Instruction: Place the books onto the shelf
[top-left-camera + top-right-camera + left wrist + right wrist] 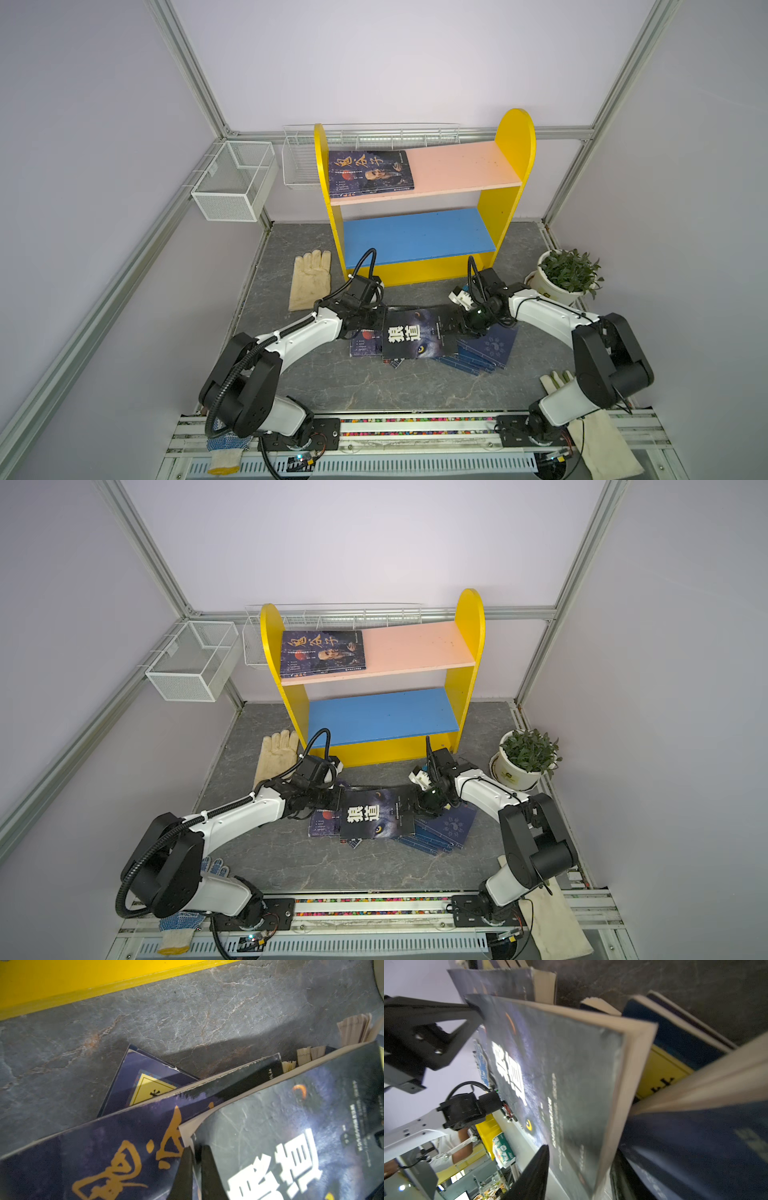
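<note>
A pile of books lies mid-table in front of the shelf (461, 166). On top is a dark glossy book with white characters and a wolf's eye (415, 332) (376, 814). My left gripper (380, 322) (196, 1147) is shut on the thin left edge of its cover. My right gripper (451, 326) (581, 1151) is closing on the book's right edge, one finger on the cover (537, 1172) and one beneath. Under it lie a purple book with orange characters (104, 1157) and thin navy books (494, 345). One dark book (370, 172) rests flat on the pink upper board; the blue lower board (415, 237) is bare.
A cream glove (309, 278) lies left of the shelf and a potted plant (567, 274) stands to its right. White wire baskets (232, 178) hang on the back frame. More gloves (598, 436) lie near the arm bases.
</note>
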You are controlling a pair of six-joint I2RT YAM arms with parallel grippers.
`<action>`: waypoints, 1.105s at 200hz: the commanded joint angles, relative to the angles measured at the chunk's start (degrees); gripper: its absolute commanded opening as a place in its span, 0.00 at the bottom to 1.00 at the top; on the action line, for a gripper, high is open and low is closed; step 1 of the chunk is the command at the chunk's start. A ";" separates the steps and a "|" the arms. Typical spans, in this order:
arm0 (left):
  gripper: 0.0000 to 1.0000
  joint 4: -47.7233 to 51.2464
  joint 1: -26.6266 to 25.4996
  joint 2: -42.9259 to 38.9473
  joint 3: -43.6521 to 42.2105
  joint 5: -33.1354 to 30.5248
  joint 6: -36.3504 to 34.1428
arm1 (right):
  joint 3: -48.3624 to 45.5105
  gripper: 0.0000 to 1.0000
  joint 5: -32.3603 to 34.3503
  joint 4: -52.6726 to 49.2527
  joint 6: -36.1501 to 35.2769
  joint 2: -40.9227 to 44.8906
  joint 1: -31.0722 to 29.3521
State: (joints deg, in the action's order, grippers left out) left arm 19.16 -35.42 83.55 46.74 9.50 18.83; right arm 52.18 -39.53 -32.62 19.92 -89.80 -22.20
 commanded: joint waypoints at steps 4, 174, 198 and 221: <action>0.01 3.37 -0.79 2.34 -0.30 1.18 -1.09 | 2.46 0.41 -9.87 8.46 2.35 3.45 0.46; 0.93 -19.84 15.65 -5.42 -3.03 42.28 15.35 | 3.45 0.07 -17.06 38.73 18.53 15.90 8.20; 0.93 -26.70 15.68 -2.88 -3.84 46.58 19.24 | 2.21 0.07 -17.26 47.16 25.04 14.60 8.19; 0.86 -31.62 15.64 -1.95 -3.86 49.30 21.93 | 2.03 0.07 -16.57 49.48 26.66 13.54 8.05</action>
State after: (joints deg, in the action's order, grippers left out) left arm -3.46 -19.81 80.71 43.55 51.68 36.36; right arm 54.19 -53.87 6.79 41.50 -75.83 -14.28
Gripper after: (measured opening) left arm 0.895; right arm 0.151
